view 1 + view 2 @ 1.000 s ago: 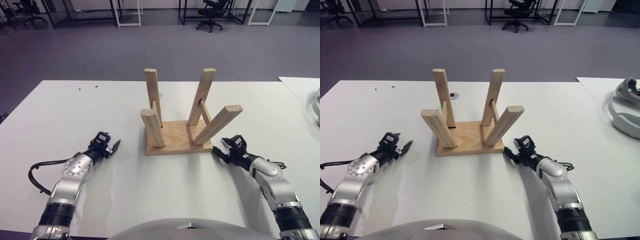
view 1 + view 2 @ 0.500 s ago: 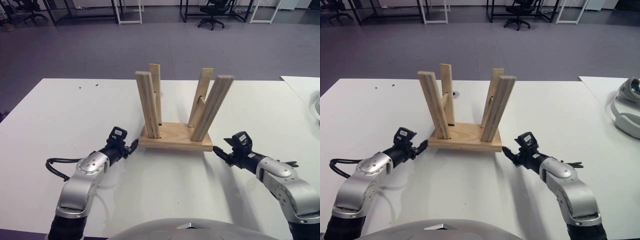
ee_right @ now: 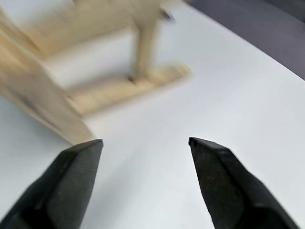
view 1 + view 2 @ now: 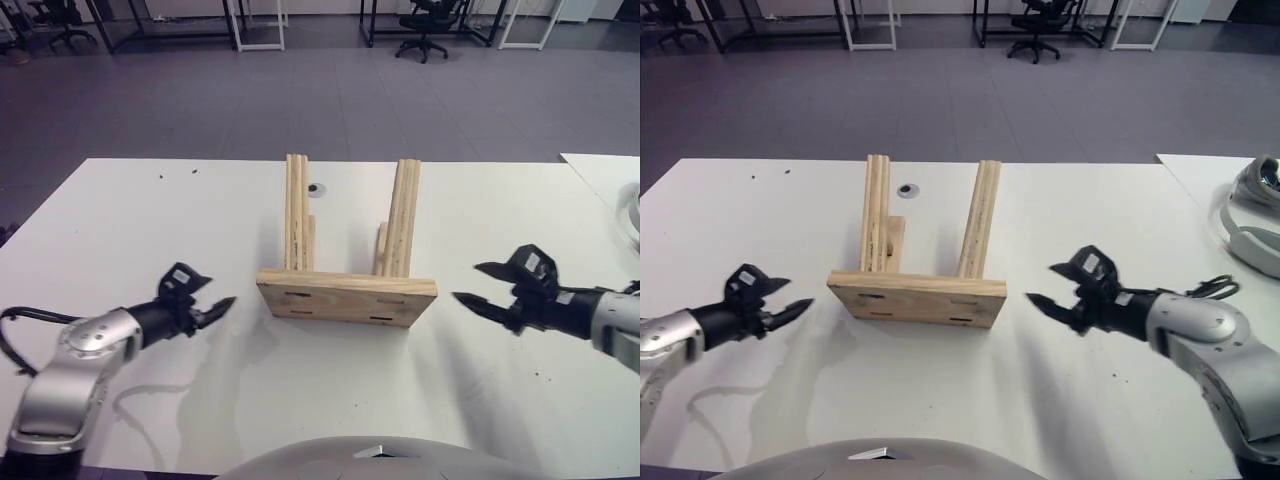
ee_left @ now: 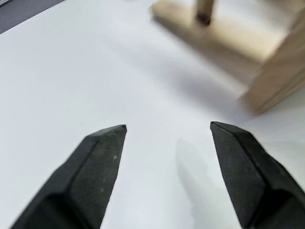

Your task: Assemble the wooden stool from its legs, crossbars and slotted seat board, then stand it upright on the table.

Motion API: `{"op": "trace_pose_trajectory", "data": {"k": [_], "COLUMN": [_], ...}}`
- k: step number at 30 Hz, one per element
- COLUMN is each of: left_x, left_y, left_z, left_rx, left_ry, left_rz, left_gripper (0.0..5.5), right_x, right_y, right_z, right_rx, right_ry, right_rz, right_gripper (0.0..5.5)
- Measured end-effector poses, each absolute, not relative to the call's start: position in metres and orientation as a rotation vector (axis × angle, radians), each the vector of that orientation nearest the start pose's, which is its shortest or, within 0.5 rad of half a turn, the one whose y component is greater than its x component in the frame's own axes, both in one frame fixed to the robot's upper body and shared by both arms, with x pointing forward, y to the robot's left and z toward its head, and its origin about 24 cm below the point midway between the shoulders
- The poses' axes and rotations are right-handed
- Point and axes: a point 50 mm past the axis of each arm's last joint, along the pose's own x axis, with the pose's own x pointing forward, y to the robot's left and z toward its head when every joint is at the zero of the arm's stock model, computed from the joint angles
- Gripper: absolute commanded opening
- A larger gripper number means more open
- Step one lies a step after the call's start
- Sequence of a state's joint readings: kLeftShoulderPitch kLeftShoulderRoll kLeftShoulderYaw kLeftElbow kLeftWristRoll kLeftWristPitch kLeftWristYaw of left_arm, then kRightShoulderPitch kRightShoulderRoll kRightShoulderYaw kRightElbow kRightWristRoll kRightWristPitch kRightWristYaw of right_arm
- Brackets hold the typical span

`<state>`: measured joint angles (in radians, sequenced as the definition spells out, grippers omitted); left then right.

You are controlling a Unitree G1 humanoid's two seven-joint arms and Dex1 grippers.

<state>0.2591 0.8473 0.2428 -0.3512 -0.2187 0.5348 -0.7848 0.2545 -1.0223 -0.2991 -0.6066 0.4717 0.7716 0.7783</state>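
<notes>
The assembled wooden stool [image 4: 347, 297] lies tipped on the white table [image 4: 120, 220], its slotted seat board facing me on edge. Its legs [image 4: 297, 210] stretch away toward the far side, with a crossbar [image 4: 383, 250] between the right pair. My left gripper [image 4: 215, 293] hovers open to the left of the seat board, a short gap away, holding nothing. My right gripper [image 4: 468, 282] hovers open to the right of the board, also apart from it. In the left wrist view the open gripper [image 5: 168, 126] points at the seat's corner [image 5: 274, 86]. The right wrist view has its gripper [image 3: 145, 140] open toward the blurred stool [image 3: 43, 95].
A white headset [image 4: 1250, 215] lies at the table's right edge. A small dark hole [image 4: 316, 188] marks the tabletop behind the stool. A black cable [image 4: 15, 325] loops by my left arm. Beyond the far table edge is open floor with chairs and desk frames.
The stool has tipped from legs-up away from me until its seat faces me. Both grippers, earlier at the seat's front corners, have drawn outward away from it.
</notes>
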Motion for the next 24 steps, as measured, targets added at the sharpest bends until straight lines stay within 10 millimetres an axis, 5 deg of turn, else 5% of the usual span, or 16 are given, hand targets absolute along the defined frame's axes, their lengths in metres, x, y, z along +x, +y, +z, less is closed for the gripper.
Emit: {"op": "trace_pose_trajectory", "data": {"k": [2, 5, 11, 20, 24], "left_x": [0.188, 0.196, 0.239, 0.249, 0.247], "left_y": [0.293, 0.263, 0.206, 0.194, 0.196], "left_z": [0.100, 0.101, 0.100, 0.103, 0.104], "left_rx": [0.536, 0.419, 0.514, 0.517, 0.542], "left_ry": [0.627, 0.545, 0.376, 0.331, 0.321], "left_rz": [-0.731, -1.056, -1.327, -1.441, -1.478], "left_gripper": [3.25, 3.25, 3.05, 1.72, 1.40], "right_x": [0.181, 0.189, 0.215, 0.226, 0.224], "right_y": [-0.254, -0.240, -0.201, -0.189, -0.188], "right_z": [0.133, 0.125, 0.108, 0.104, 0.103], "right_rx": [-0.470, -0.409, -0.387, -0.392, -0.439], "right_ry": [0.622, 0.567, 0.478, 0.440, 0.432], "right_rz": [0.856, 1.012, 1.207, 1.260, 1.308], "right_gripper": [3.38, 3.38, 3.18, 1.69, 1.53]}}
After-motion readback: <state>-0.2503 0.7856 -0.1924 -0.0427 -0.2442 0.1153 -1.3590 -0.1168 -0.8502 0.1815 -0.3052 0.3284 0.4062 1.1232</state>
